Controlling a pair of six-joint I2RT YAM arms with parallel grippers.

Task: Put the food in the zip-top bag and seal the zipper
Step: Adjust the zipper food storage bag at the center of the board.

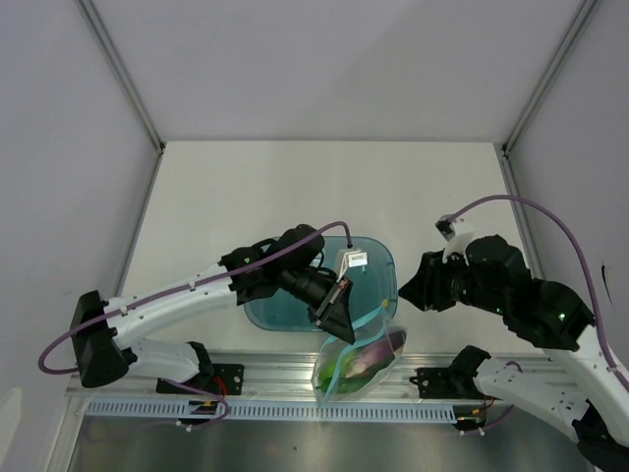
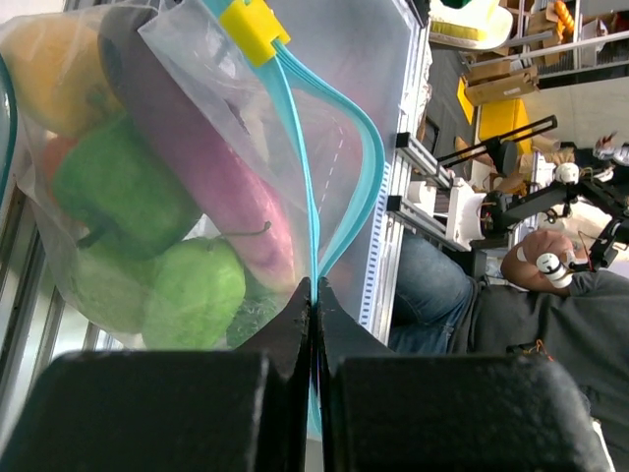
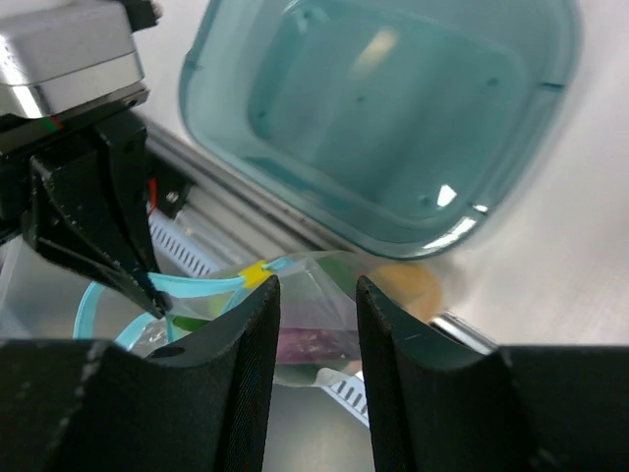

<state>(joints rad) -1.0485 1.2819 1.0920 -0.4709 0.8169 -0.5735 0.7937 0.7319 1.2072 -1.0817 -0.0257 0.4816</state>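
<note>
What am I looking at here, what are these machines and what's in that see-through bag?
Two white-and-black robot arms stand at a pale table. One picture looks down from above; the other two come from cameras on the wrists. The left pincer is shut on the light teal zipper strip of a clear floppy plastic bag holding toy produce, including a purple eggplant and a green bell pepper. The right pincer is open, near the bag's yellow slider. A translucent blue rectangular tub sits on the table.
</note>
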